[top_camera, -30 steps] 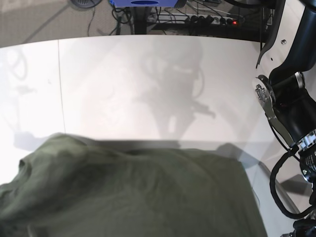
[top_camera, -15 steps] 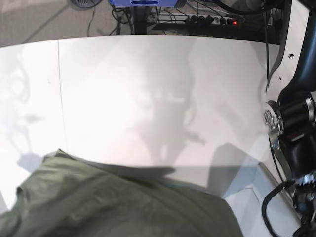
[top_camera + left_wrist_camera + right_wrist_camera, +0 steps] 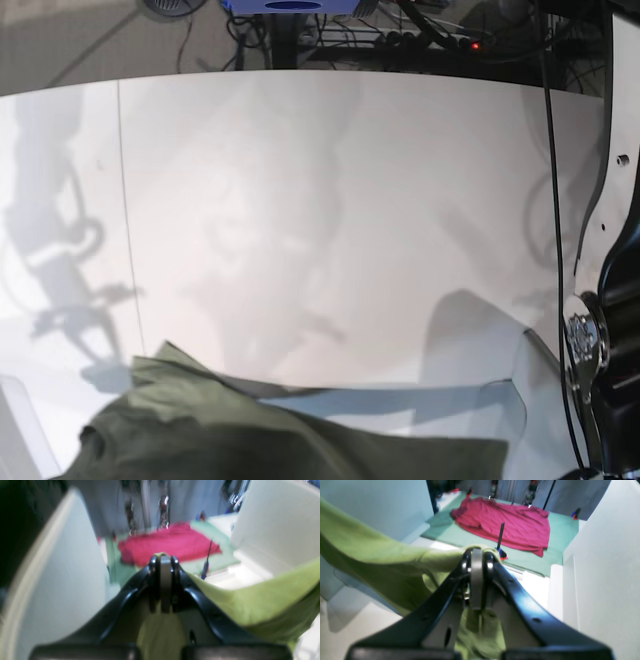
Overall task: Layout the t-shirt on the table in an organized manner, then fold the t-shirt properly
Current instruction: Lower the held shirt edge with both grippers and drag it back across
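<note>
Both my grippers, left [image 3: 162, 562] and right [image 3: 476, 555], are clamped on the shirt [image 3: 290, 450], which hangs stretched between them above the table [image 3: 320, 200].

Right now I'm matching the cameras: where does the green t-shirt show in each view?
Base: t-shirt along the bottom edge, over the table.
Left wrist: lower right, pinched in the left gripper.
Right wrist: left and centre, pinched in the right gripper.
Shared landmark: the t-shirt itself.
</note>
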Available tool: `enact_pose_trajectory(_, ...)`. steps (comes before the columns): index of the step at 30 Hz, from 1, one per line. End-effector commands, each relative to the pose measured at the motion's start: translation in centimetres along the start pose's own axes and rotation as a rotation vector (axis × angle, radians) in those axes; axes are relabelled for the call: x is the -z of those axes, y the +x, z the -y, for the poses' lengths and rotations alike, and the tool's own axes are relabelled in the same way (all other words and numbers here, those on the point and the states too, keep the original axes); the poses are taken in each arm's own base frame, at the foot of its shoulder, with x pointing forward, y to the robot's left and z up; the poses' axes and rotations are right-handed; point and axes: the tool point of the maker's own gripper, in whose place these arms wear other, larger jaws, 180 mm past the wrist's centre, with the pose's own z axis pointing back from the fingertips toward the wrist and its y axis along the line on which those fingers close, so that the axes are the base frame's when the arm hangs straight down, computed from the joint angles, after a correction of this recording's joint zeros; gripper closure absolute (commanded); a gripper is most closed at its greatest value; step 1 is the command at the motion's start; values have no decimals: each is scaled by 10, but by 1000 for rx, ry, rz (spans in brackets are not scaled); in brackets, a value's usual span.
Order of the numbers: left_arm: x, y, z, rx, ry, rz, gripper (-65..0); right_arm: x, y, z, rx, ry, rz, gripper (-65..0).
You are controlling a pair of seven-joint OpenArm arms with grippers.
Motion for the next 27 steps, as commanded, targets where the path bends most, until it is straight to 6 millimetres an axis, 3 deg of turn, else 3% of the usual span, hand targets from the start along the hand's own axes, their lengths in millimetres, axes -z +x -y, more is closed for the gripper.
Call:
enact_pose_trajectory(1, -8, 38, -10, 8, 24, 94, 0, -9, 41, 6, -13, -12, 105, -6)
enact_pose_trajectory(5, -18, 46, -15, 36, 39, 106, 0, -15, 43, 10, -30, -21, 101, -5)
enact_pose_trajectory(8, -31, 5, -7, 87, 41, 16, 0, -36, 48, 24, -86, -53, 47, -2)
enact_pose_trajectory(11, -57, -43, -8, 126, 64, -54, 0, -55, 61, 22, -172, -66, 6, 0)
enact_pose_trajectory(12, -64, -58, -6, 128, 65, -76, 0, -58, 56, 18, -197, -62, -12, 0)
enact_pose_trajectory(14, -79, -93, -1, 133, 67, -144, 0, -66, 26, 17, -174, -60, -44, 0)
enact_pose_trajectory(19, -111, -161, 19, 148, 47, -266, 0, -103, -43, 41, 12, -125, -100, 0)
enact_pose_trajectory(22, -131, -191, 33, 158, 25, -313, 0, -129, -95, 48, 112, -167, -173, 0)
enact_pose_trajectory(27, -158, -228, 46, 164, 11, -410, 0, -166, -172, 37, 239, -203, -285, 0)
